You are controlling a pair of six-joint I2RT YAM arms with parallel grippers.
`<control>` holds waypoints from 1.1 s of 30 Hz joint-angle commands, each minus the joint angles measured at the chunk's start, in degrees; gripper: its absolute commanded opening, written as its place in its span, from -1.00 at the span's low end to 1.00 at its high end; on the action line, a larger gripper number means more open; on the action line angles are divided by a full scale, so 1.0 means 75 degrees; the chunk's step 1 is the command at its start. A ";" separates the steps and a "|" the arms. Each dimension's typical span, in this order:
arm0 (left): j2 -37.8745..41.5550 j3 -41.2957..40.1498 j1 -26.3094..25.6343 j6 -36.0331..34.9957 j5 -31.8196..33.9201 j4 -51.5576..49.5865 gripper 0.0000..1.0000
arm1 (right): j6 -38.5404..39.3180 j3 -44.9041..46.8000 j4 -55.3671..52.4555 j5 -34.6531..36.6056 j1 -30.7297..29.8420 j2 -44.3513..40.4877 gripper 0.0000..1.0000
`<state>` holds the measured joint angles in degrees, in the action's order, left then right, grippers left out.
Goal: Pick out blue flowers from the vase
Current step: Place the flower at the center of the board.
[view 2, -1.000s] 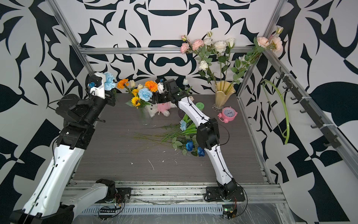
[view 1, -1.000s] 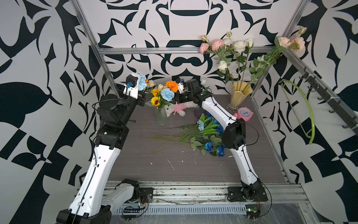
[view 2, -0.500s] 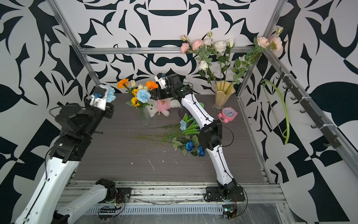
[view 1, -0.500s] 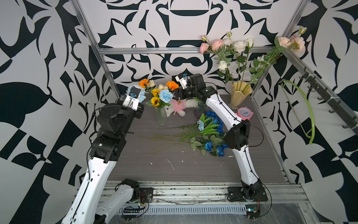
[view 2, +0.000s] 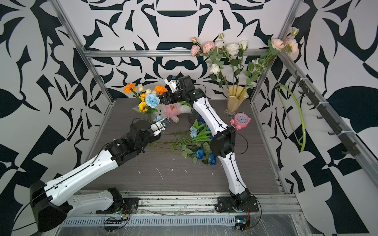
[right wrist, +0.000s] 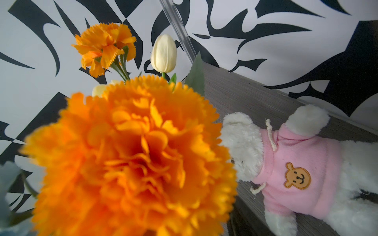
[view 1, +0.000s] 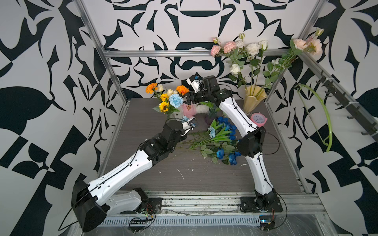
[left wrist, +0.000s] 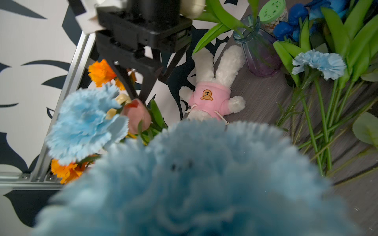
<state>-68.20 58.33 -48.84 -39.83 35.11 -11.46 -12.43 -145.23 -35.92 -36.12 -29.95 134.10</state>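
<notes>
Two arms work over a grey wood-grain table [view 1: 204, 179], shown in both top views.

(a) The left gripper [view 1: 187, 123], high over the table just in front of the mixed bouquet [view 1: 163, 96], is clenched on the held carnation [left wrist: 204, 173]. Its pale-blue head of tightly ruffled, fringed petals fills the near field of the left wrist view, blurred, and hides the fingers. In both top views only a sliver of it shows at the gripper.

(b) The right gripper [view 1: 186, 98], reaching across at the back of the table, hangs with its jaws parted and nothing between them, tips just beside the bouquet carnation [view 1: 175, 100]. This head, pale blue with serrated petal edges, stands upright among orange marigolds [right wrist: 131, 155], a cream tulip [right wrist: 163, 53], a peach tulip [left wrist: 136, 114] and sunflowers [view 1: 164, 106].

(c) A heap of blue flowers [view 1: 216, 141] lies flat on the table between the arms, with long green stems pointing toward the left arm. It holds the table carnation [left wrist: 321, 63], pale blue; dark-blue tulips [view 1: 227, 125] with broad bright-green leaves; and deep-blue roses [view 1: 220, 153] nearest the front edge, with rounded grey-green leaves.

A plush rabbit [view 1: 192, 108] in a pink top lies behind the heap, near a tinted glass vase [left wrist: 259, 55]. A pink alarm clock [view 1: 258, 120] and a yellow vase [view 1: 253, 98] of pink and white roses stand at the far right corner.
</notes>
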 commanded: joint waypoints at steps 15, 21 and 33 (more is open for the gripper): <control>-0.4277 0.0743 -0.0676 -0.0281 -0.0948 0.2196 -1.00 | -0.0010 0.0438 0.0440 -0.0001 0.0009 -0.0349 0.41; -0.5165 0.1193 -0.0922 -0.0265 -0.1178 0.2334 -1.00 | -0.0048 0.0615 0.0550 0.0006 -0.0019 -0.0374 0.41; -0.5001 0.1165 -0.0943 0.0492 -0.2165 0.1809 0.03 | -0.0031 0.0649 0.0663 -0.0034 -0.0041 -0.0314 0.41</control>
<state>-107.94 66.54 -56.18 -38.04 23.38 4.60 -12.71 -140.33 -33.12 -35.99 -30.09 134.08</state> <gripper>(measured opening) 0.478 0.704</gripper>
